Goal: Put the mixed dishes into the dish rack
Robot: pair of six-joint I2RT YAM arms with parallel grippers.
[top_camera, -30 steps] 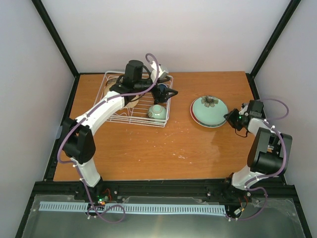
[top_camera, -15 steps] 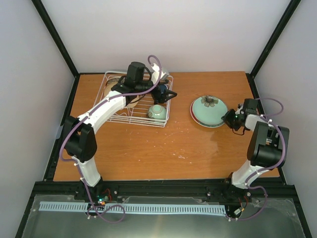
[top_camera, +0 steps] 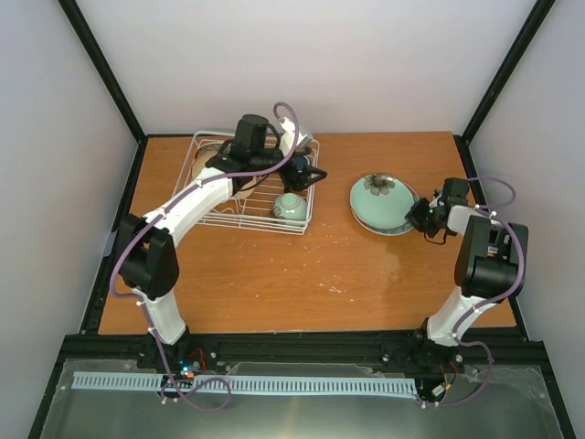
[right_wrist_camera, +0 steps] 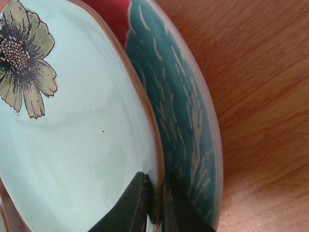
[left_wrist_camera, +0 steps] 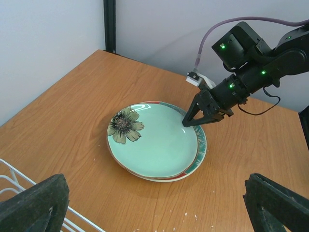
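A pale green floral plate point(top_camera: 379, 203) point(left_wrist_camera: 154, 145) lies on the red plate with teal flower point(left_wrist_camera: 201, 147) point(right_wrist_camera: 186, 116) on the table at the right. My right gripper point(top_camera: 420, 216) point(right_wrist_camera: 154, 186) is shut on the green plate's right rim, one finger inside and one under the rim; it also shows in the left wrist view point(left_wrist_camera: 190, 121). My left gripper point(top_camera: 315, 174) point(left_wrist_camera: 155, 198) is open and empty over the right end of the white wire dish rack point(top_camera: 203, 216). The dark blue mug point(top_camera: 294, 169) and small mint-green bowl point(top_camera: 290, 207) sit in the rack. A cream dish point(top_camera: 212, 155) is partly hidden by the left arm.
The rack's corner wires point(left_wrist_camera: 12, 176) show at the lower left of the left wrist view. Black frame posts and white walls close in the table point(top_camera: 292, 274) on three sides. Small white crumbs lie on the wood near the plates.
My right gripper has moved left onto the green plate's rim and shut on it; the plate has shifted slightly left and tilted. The left arm has barely moved.
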